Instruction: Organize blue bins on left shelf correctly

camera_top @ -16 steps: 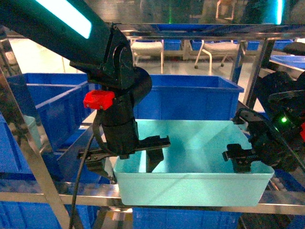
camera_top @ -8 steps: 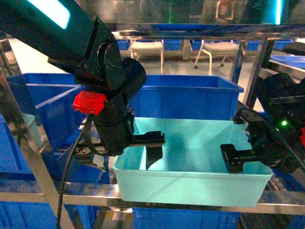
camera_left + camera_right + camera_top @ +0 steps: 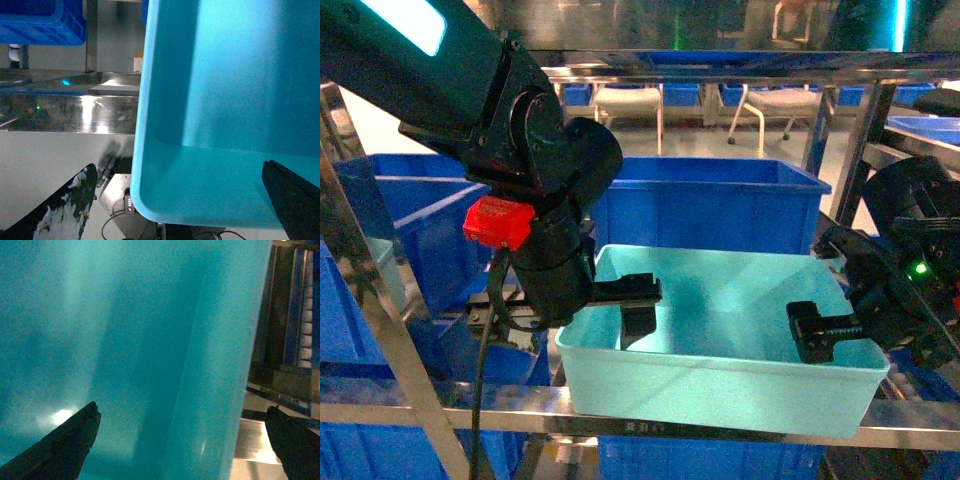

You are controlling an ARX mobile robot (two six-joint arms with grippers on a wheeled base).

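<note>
Compared with a second ago, the left arm has swung left and the pale tub [image 3: 720, 340] has tipped a little, its right end sitting lower. It rests on the front rail of the left shelf [image 3: 460, 400], before a dark blue bin [image 3: 720, 205]. Both claws straddle its end walls with gaps showing: the left gripper [image 3: 175, 200] and right gripper [image 3: 185, 435] look spread, not clamped.

With nothing pinched, an uneven push could likely skew the tub or slide it off the rail.

All three views show the wall between the fingers; only the head view shows the tilt.
</note>
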